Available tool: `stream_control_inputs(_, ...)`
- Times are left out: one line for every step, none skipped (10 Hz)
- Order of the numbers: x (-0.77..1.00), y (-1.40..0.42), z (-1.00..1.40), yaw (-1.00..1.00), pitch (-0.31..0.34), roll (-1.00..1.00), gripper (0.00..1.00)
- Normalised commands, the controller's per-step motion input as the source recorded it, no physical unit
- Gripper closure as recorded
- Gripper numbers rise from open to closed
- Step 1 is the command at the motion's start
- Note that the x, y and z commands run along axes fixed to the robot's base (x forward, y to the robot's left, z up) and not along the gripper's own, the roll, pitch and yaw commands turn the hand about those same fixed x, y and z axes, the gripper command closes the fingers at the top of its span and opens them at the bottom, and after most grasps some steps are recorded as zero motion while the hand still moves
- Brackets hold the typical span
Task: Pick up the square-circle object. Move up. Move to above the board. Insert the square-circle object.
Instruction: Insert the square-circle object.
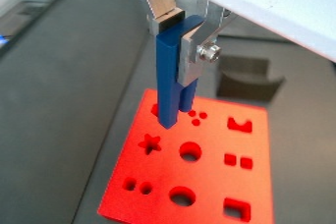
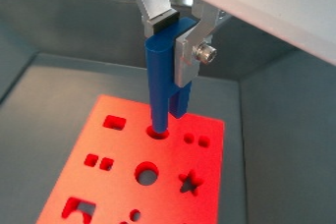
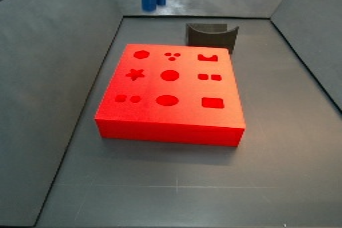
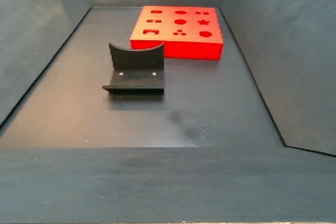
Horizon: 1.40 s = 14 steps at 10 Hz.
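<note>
We judged the move over the board (image 1: 197, 164) nearly done: our end effector (image 1: 184, 66), clamped on the upright square-circle object (image 1: 172, 71), hung high above it. Next we needed to line the peg up over its matching hole below, then descend.

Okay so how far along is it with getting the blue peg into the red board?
Done: the gripper holds the square-circle object, lifted clear of the floor. In hand: hanging it over the board in both wrist views. Left: insertion; its tip has not entered a hole yet.
</note>
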Motion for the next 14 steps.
stream_control_inputs(0.0, 0.0, -0.55, -1.0, -0.074, -0.03, 1.0)
stream_control_inputs(0.0, 0.0, -0.55, -1.0, -0.073, -0.03, 1.0)
stream_control_inputs(0.0, 0.0, -0.55, -1.0, -0.073, -0.03, 1.0)
stream_control_inputs(0.0, 0.0, -0.55, -1.0, -0.073, -0.03, 1.0)
stream_control_inputs(0.0, 0.0, -0.55, -1.0, -0.067, -0.03, 1.0)
stream_control_inputs(0.0, 0.0, -0.55, -1.0, -0.067, -0.02, 1.0)
stream_control_inputs(0.0, 0.0, -0.55, -1.0, -0.066, -0.02, 1.0)
stream_control_inputs(0.0, -0.02, -0.52, -1.0, -0.03, 0.0, 1.0)
stream_control_inputs(0.0, -0.04, -0.33, -1.0, -0.013, 0.0, 1.0)
stream_control_inputs(0.0, -0.08, -0.14, -1.0, 0.0, 0.0, 1.0)
stream_control_inputs(0.0, -0.24, 0.0, -0.85, 0.021, 0.0, 1.0)
stream_control_inputs(0.0, -0.33, 0.0, -0.79, 0.063, 0.02, 1.0)
stream_control_inputs(-0.01, -0.37, 0.0, -0.73, 0.117, 0.04, 1.0)
stream_control_inputs(-0.16, -0.26, -0.05, -0.61, 0.074, 0.02, 1.0)
